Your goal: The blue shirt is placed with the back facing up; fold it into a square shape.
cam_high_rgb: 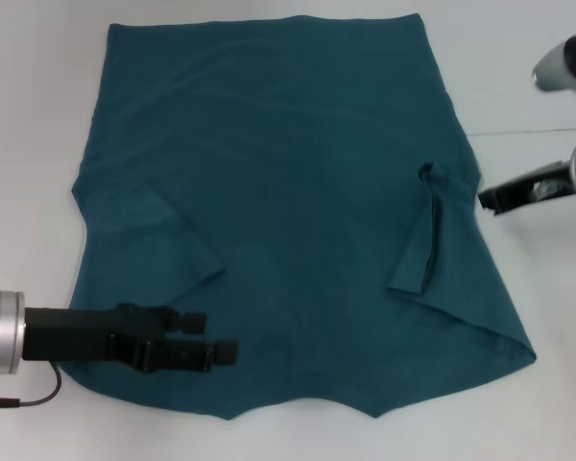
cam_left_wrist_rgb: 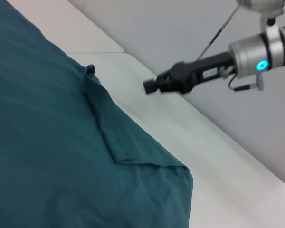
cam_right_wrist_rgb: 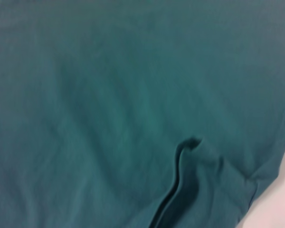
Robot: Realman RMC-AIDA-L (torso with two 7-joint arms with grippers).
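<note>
The blue shirt [cam_high_rgb: 288, 173] lies flat on the white table [cam_high_rgb: 547, 288], plain side up, with both sleeves folded inward. The left sleeve flap [cam_high_rgb: 168, 240] and the right sleeve flap [cam_high_rgb: 427, 230] rest on the body. My left gripper [cam_high_rgb: 221, 338] hovers open over the shirt's near left corner, with nothing between its fingers. My right gripper [cam_high_rgb: 488, 200] is just off the shirt's right edge, above bare table. In the left wrist view the shirt [cam_left_wrist_rgb: 38, 142] shows with the right gripper [cam_left_wrist_rgb: 151, 86] beyond it. The right wrist view is filled by the shirt [cam_right_wrist_rgb: 109, 95] and its sleeve fold [cam_right_wrist_rgb: 178, 185].
White table surrounds the shirt on all sides, with a wide bare strip [cam_left_wrist_rgb: 204, 156] to its right. A thin seam or cable line [cam_high_rgb: 528, 132] runs across the table at the far right. Part of the right arm's body [cam_high_rgb: 566, 62] hangs at the upper right.
</note>
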